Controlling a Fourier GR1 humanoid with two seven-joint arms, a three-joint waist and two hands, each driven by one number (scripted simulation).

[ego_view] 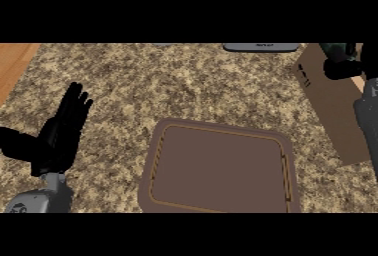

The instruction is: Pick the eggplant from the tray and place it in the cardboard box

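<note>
The right hand [341,67], curled round the mostly hidden eggplant [338,49], hangs over the cardboard box [332,105] at the counter's [184,85] right edge, well apart from the tray [219,167], while the left hand [63,131] rests open at the left.

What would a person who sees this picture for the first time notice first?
The eye falls first on the large brown square tray at lower centre of the speckled granite counter; nothing lies on it. At left the black left hand rests open, fingers up. At the right edge the right hand reaches over the tan cardboard box.
</note>
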